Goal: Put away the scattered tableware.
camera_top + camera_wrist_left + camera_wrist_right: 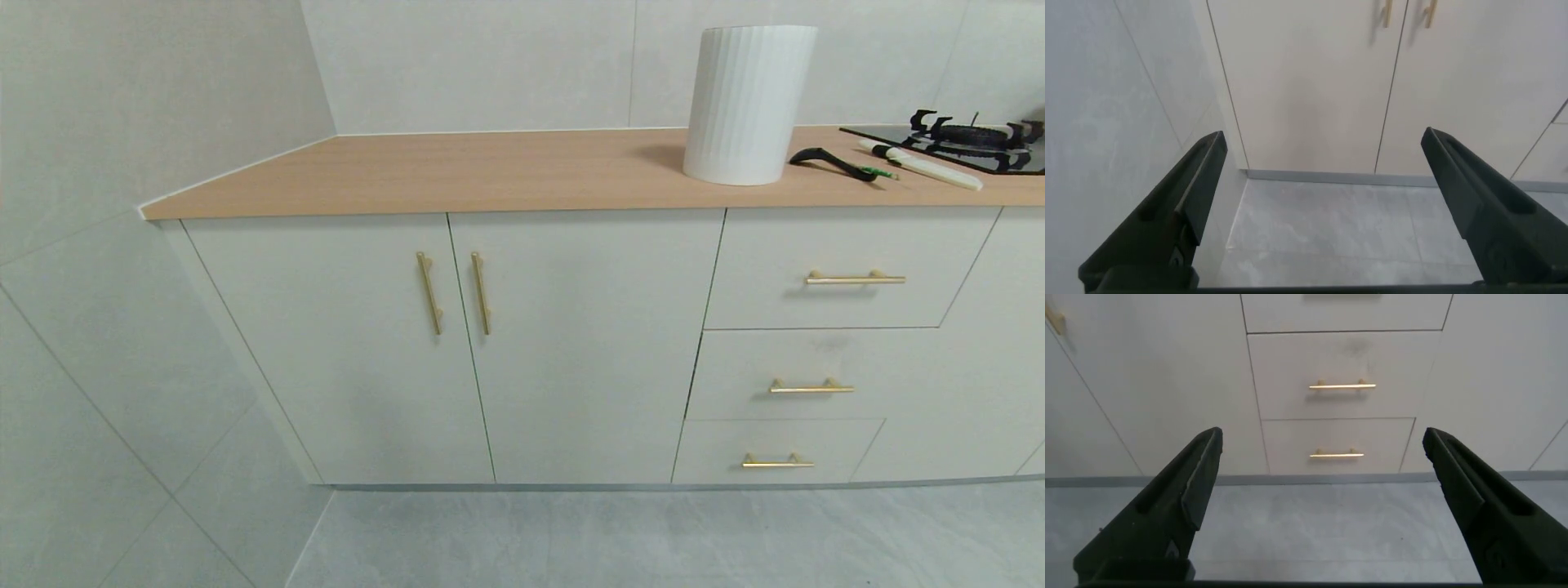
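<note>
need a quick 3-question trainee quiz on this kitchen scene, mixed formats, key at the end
1. True or false: the black utensil lies on the countertop, to the robot's right of the white ribbed container.
2. How many drawers are in the drawer stack? A one, B three, C five.
3. Fill in: the left gripper and right gripper are both ___.
Key: 1 true; 2 B; 3 open.

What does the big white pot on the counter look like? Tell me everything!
The white container is a tall round tub with fine vertical ribs all around, matte, like ceramic or plastic. It stands upright on the wooden countertop. Its inside cannot be seen. A black tool lies close on its right, apparently not touching.
</note>
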{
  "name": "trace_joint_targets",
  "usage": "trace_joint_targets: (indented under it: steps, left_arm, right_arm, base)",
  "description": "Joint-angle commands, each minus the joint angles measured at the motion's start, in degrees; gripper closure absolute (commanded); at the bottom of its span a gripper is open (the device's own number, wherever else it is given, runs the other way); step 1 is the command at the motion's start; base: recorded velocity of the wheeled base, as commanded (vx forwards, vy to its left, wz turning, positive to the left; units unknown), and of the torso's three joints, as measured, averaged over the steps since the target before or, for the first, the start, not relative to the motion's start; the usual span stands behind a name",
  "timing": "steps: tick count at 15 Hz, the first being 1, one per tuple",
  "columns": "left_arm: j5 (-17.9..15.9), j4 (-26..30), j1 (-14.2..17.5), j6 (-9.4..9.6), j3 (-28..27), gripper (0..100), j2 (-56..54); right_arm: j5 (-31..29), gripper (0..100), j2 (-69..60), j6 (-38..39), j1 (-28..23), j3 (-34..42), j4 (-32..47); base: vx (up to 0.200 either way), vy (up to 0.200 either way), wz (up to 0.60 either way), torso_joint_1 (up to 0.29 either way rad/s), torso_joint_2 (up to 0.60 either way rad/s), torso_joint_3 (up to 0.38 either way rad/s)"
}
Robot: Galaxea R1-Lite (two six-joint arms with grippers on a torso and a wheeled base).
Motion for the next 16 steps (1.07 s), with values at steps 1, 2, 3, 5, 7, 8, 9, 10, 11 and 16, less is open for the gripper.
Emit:
trace_joint_targets:
  steps: [1,2,3,5,7,8,9,10,11,16]
  left_arm:
    - [-0.04,-0.01,0.02,-0.03,0.0,0,0.07]
    - [-0.04,-0.01,0.02,-0.12,0.0,0,0.07]
    - [0.04,-0.1,0.02,-0.73,0.0,0,0.07]
    - [0.04,-0.1,0.02,-1.08,0.0,0,0.07]
    - [0.04,-0.1,0.02,-1.0,0.0,0,0.07]
    - [0.04,-0.1,0.02,-0.91,0.0,0,0.07]
    - [0.04,-0.1,0.02,-0.91,0.0,0,0.07]
    - [0.04,-0.1,0.02,-1.0,0.0,0,0.07]
    - [0.04,-0.1,0.02,-1.0,0.0,0,0.07]
    - [0.04,-0.1,0.02,-0.82,0.0,0,0.07]
  right_arm:
    - [0.11,0,0.19,0.35,0.01,0.0,0.27]
    - [0.11,0,0.19,0.44,0.01,0.0,0.27]
    - [0.11,0,0.19,0.44,0.01,0.0,0.27]
    - [0.11,0,0.19,0.44,0.01,0.0,0.27]
    - [0.11,0,0.19,0.35,0.01,0.0,0.27]
    - [0.11,0,0.19,0.35,0.01,0.0,0.27]
    - [0.11,0,0.19,0.26,0.01,0.0,0.27]
    - [0.11,0,0.1,0.26,0.01,0.0,0.27]
    - [0.11,0,0.19,0.35,0.01,0.0,0.27]
    - [0.11,0,0.19,0.35,0.01,0.0,0.27]
  base:
    - [0.0,0.0,0.0,0.0,0.0,0.0]
    - [0.0,0.0,0.0,0.0,0.0,0.0]
    - [0.0,0.0,0.0,0.0,0.0,0.0]
    - [0.0,0.0,0.0,0.0,0.0,0.0]
    - [0.0,-0.1,0.0,0.001,0.0,0.001]
    - [0.0,-0.2,0.0,0.002,0.0,0.002]
    - [0.0,-0.2,0.0,0.002,0.0,-0.007]
    - [0.0,-0.2,0.0,0.002,0.0,0.002]
    - [0.0,-0.2,0.0,0.012,0.01,-0.007]
    - [0.0,-0.2,0.0,0.001,0.0,0.0]
